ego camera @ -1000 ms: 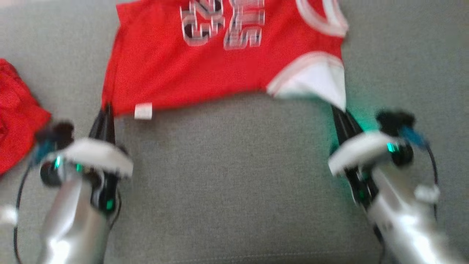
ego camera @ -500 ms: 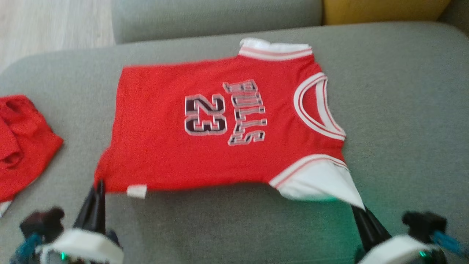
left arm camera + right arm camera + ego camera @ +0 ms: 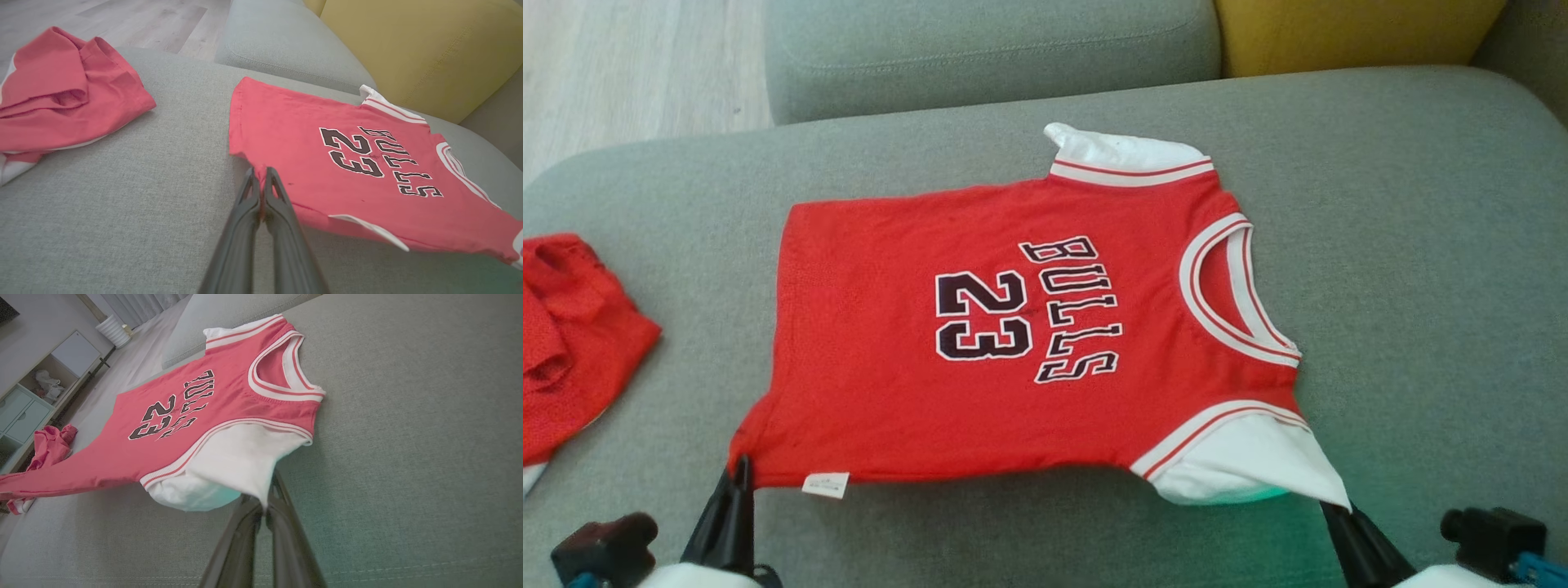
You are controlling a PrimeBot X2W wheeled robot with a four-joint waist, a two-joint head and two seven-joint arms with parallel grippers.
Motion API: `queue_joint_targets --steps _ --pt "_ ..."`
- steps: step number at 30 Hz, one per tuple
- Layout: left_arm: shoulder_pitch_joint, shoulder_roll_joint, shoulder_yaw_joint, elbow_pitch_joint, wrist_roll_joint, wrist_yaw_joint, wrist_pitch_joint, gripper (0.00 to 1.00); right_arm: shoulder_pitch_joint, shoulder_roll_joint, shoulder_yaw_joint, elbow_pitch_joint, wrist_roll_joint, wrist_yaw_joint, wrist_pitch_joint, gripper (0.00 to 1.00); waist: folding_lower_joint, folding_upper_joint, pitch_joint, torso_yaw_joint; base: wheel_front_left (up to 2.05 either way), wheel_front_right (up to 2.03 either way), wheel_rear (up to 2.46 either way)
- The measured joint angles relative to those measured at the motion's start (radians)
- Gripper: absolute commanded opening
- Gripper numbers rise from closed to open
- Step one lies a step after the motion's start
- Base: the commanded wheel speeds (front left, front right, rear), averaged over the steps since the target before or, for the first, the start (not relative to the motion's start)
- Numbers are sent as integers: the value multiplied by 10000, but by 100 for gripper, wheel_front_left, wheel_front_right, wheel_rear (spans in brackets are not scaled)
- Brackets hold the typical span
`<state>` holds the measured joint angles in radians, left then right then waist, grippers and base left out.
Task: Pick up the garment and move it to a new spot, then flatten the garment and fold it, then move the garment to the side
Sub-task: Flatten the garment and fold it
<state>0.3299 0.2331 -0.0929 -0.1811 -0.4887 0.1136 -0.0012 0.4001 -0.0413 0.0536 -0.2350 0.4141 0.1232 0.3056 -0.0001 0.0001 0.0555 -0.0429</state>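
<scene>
At the far left a crumpled red cloth (image 3: 572, 343) lies on the grey sofa seat (image 3: 1421, 245), well apart from the work. Next comes the left gripper (image 3: 741, 478), its fingers pressed together on the near hem corner of the red jersey (image 3: 1013, 351), just beside the small white label (image 3: 825, 484). The jersey lies spread across the middle of the seat, print up, neck opening toward the right, with its near edge raised a little off the fabric (the far edge appears to rest flat). At the right, the right gripper (image 3: 1335, 510) pinches the tip of the white sleeve (image 3: 1241, 465). Relocation looks done and flattening seems nearly finished; letting go, folding and moving it aside remain.
</scene>
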Motion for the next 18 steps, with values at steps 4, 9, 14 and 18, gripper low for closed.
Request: queue_joint_targets --steps 4,9,14,18 --pt "-84 15 -35 -31 -2 102 401 0 -287 0 -13 349 453 0 121 0 0 0 198 78 0 0 0" --pt "-710 167 -188 113 -198 109 1120 0 -1282 -2 -25 882 537 0 514 0 0 0 481 198 0 0 0" --pt "-2287 215 -313 686 -665 -8 2184 0 -3035 -4 -180 1563 236 0 1409 0 1 0 814 400 0 0 0" --pt "-3473 257 -474 1463 -1037 -190 2849 0 -4263 -12 -359 2372 8 0 1960 0 1 0 1046 564 0 0 0"
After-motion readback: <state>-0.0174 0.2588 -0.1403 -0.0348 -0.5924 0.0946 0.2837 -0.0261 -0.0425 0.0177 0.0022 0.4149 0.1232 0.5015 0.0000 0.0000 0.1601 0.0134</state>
